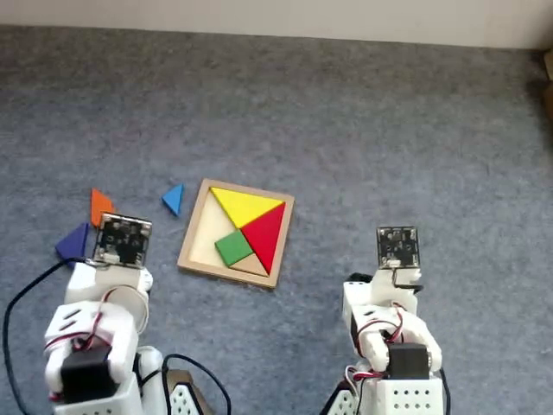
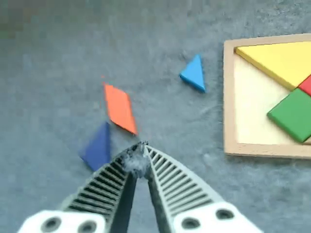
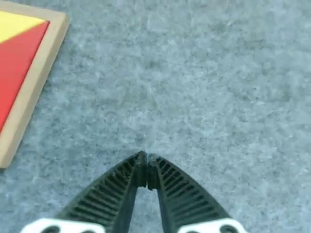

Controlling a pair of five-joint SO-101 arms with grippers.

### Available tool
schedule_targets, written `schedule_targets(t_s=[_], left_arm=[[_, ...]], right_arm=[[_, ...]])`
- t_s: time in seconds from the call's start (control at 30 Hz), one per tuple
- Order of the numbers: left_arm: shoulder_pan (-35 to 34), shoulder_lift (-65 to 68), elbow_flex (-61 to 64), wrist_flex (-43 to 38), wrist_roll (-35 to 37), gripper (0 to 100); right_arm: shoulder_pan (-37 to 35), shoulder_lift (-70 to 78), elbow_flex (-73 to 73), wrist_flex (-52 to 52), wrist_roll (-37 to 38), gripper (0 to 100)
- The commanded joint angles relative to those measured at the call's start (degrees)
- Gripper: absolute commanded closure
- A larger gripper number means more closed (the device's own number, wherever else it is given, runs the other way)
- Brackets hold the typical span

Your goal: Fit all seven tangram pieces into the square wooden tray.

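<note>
L gripper: ribbed jaws pinched together, nothing held. Arm tucked low, aimed down at the grey felt-like counter. Just past the tips lie the dk-blue triangle and orange parallelogram, flat, corners nearly touching. In the high view the parallelogram's long axis runs away from the arms. Lt-blue triangle sits btwn them and the square wooden tray, apart from both. Tray is slightly skewed and holds yellow triangle, red triangle and green square. R gripper: also closed, empty, over bare counter near the tray's rim.

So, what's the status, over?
Left tool, right tool shut. Tray holds yellow piece, red piece, green piece. Orange piece, light blue piece, dark blue piece outside. Nothing blocking.
</note>
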Motion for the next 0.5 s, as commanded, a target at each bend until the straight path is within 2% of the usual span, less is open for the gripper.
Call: schedule_targets(t_s=[0.0,0.13,0.33,0.47], left_arm=[[-1.2,-1.3,-9.5,0.6,-3.3,100],[-1.4,8.7,-16.0,0.7,-3.4,100],[-1.3,36.4,-30.2,1.7,-3.4,98],[-1.4,51.7,-38.2,3.2,-3.2,83]], right_arm=[[0.5,-0.7,5.8,-0.9,0.2,98.0],[0.5,-0.7,5.8,-0.7,0.2,98.0],[0.5,-0.4,5.8,-0.6,0.2,98.0],[0.6,-0.1,5.8,-0.6,0.2,98.0]])
